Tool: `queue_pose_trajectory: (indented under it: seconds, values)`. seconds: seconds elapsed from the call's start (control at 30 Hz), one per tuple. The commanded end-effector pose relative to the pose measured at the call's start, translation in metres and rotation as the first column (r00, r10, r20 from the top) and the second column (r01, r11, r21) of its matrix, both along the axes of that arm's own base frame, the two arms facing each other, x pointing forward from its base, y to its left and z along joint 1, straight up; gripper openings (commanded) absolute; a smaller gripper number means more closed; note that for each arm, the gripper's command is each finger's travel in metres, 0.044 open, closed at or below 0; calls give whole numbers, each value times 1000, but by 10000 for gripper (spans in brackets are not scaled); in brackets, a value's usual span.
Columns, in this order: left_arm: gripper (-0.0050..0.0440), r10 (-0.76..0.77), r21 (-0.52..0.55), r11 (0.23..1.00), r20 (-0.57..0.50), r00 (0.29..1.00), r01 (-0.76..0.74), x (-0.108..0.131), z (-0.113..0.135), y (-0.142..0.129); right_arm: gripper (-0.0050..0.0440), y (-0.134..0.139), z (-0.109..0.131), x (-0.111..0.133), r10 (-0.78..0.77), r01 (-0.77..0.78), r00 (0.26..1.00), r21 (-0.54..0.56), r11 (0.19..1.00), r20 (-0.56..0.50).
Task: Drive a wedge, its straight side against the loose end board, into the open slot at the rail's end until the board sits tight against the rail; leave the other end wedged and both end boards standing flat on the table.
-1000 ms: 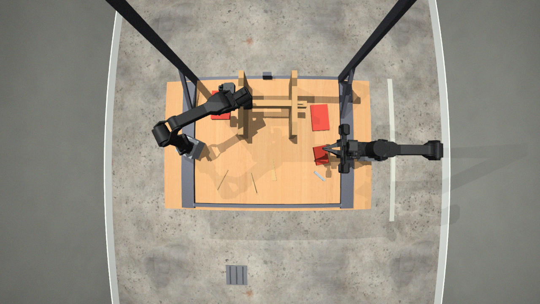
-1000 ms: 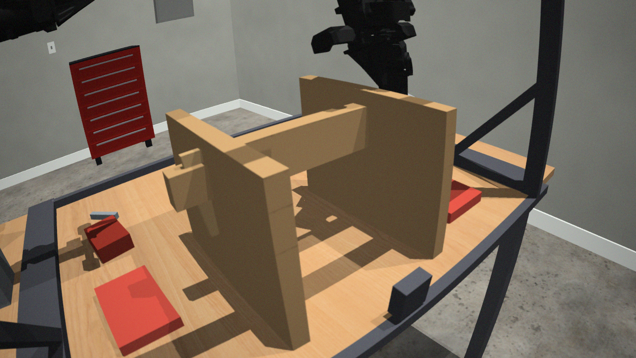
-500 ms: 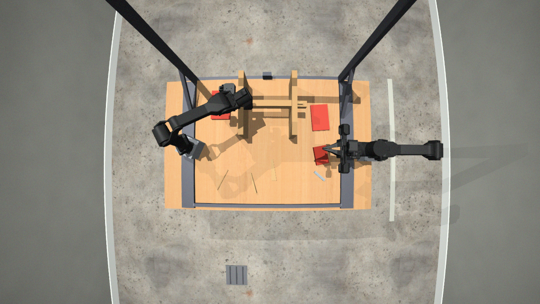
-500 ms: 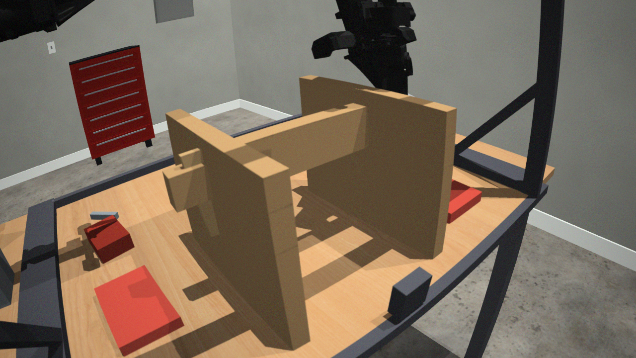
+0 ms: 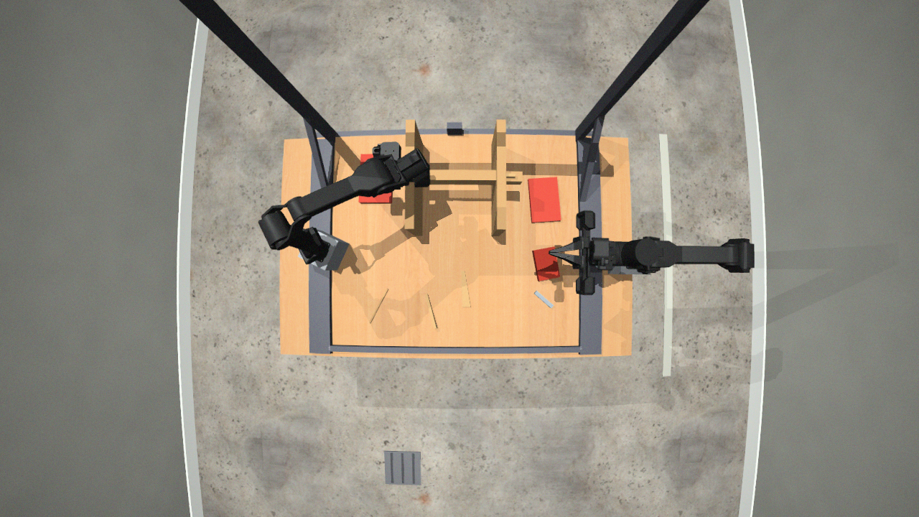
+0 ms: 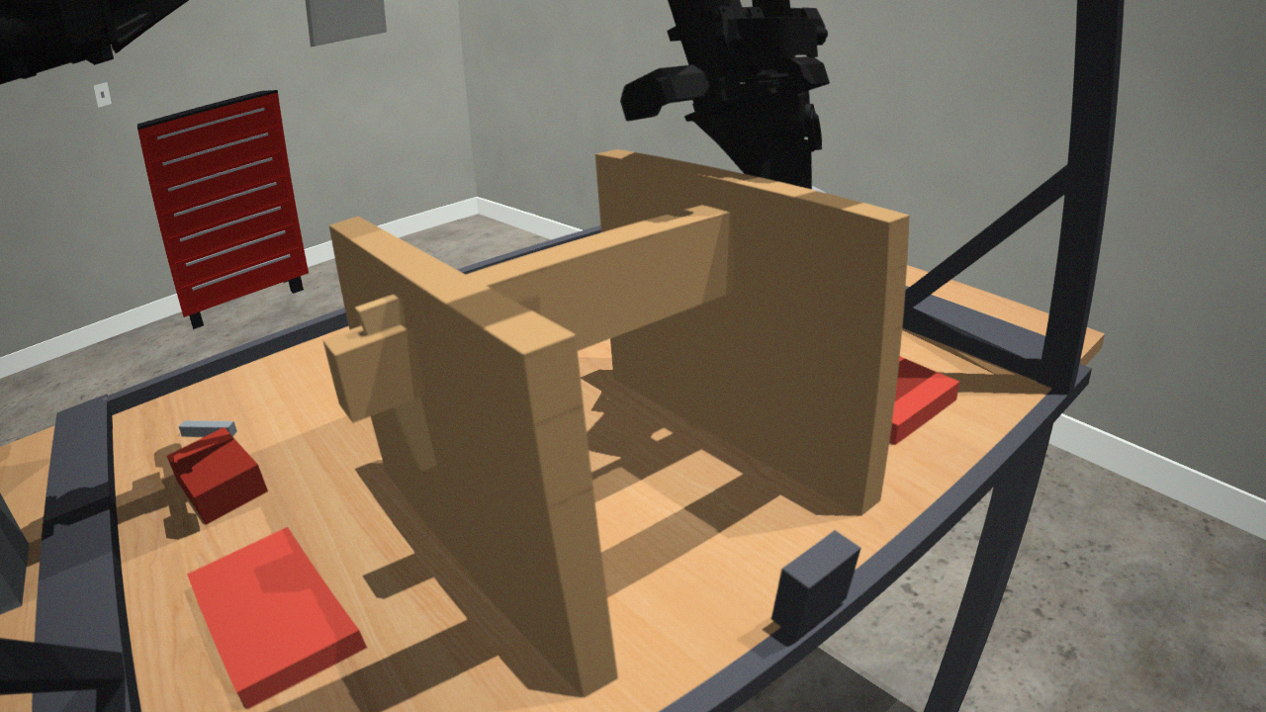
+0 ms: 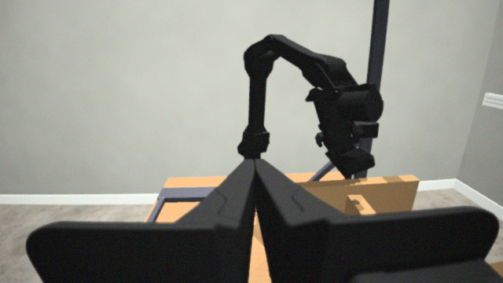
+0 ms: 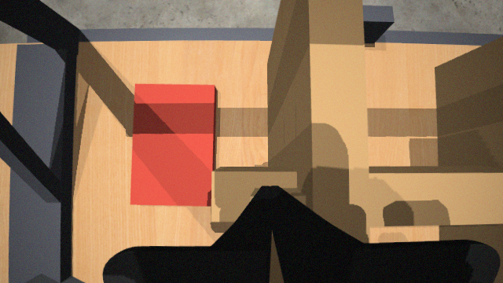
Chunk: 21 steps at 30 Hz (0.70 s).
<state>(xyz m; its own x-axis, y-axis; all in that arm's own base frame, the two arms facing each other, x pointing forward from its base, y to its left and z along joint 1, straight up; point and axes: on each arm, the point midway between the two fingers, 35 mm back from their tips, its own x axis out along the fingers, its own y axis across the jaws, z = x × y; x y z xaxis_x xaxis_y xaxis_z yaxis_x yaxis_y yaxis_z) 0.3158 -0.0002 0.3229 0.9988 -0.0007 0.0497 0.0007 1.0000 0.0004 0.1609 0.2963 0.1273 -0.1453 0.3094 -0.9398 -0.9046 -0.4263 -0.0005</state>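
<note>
See the right pincer (image 5: 421,169) (image 6: 778,159) (image 7: 348,179) (image 8: 269,194) together, gripping nothing, above the left end of the rail (image 5: 462,174) (image 6: 633,265) (image 7: 363,205) (image 8: 424,196). Find three thin pieces, probably wedges (image 5: 379,306) (image 5: 432,311) (image 5: 467,295), loose on the counter (image 5: 398,257) (image 6: 681,628) (image 8: 102,220), on the rail's near side. Beyond its right end, find the left pincer (image 5: 552,252) (image 7: 254,168), together. Judge driving and tightness unconfirmed, both boards (image 5: 411,128) (image 5: 500,205) (image 6: 796,354) (image 6: 478,398) (image 8: 338,86) (image 8: 464,98) standing. Get the right-hand slot, seemingly wedged, from the exterior view, hidden from the left wrist.
</note>
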Motion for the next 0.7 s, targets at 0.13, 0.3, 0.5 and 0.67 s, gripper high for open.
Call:
queue_pose_trajectory:
  seconds: [0.13, 0.3, 0.5, 0.67]
  values:
    - [-50, -1, 0, 1000, 28, 1000, 1, -1, 13, 0, -50, -7, -20, -3, -3, 1, 1000, -62, 998, -26]
    - [-50, -1, 0, 1000, 28, 1000, 1, -1, 13, 0, -50, -9, -24, -3, -4, 1, 999, -76, 997, -33]
    - [-50, -1, 0, 1000, 28, 1000, 1, -1, 13, 0, -50, -12, -32, -5, -5, 0, 999, -102, 995, -46]
    - [-50, -1, 0, 1000, 28, 1000, 1, -1, 13, 0, -50, -12, -32, -5, -5, 0, 999, -101, 995, -46]
